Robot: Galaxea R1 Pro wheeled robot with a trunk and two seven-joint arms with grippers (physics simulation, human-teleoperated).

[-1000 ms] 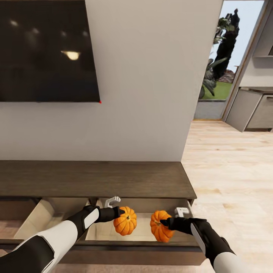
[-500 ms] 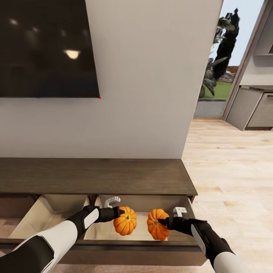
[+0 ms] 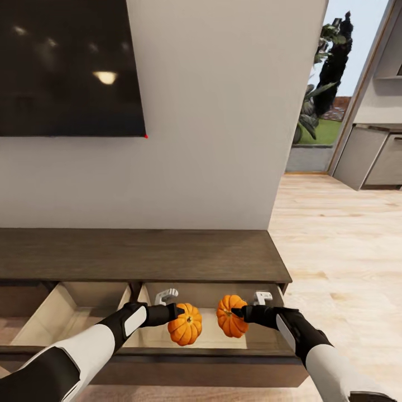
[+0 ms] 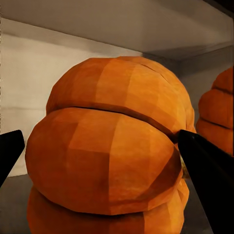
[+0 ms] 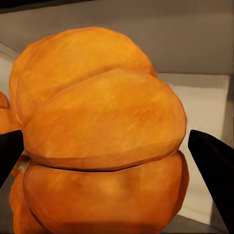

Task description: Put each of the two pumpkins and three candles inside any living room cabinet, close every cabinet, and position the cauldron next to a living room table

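Each gripper's fingers clamp a pumpkin, left gripper (image 3: 180, 310) on the left pumpkin (image 3: 186, 331) and right gripper (image 3: 237, 313) on the right pumpkin (image 3: 230, 322), over the cabinet's (image 3: 139, 257) open drawer (image 3: 206, 340); next, lower and release.

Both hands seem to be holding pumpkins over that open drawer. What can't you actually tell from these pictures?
- Head view: the drawer floor under the pumpkins is hidden by them and the arms, so whether they rest on it is unclear.
- Left wrist view: the left pumpkin hides what is behind it.
- Right wrist view: the right pumpkin is cut off by the picture's edge.
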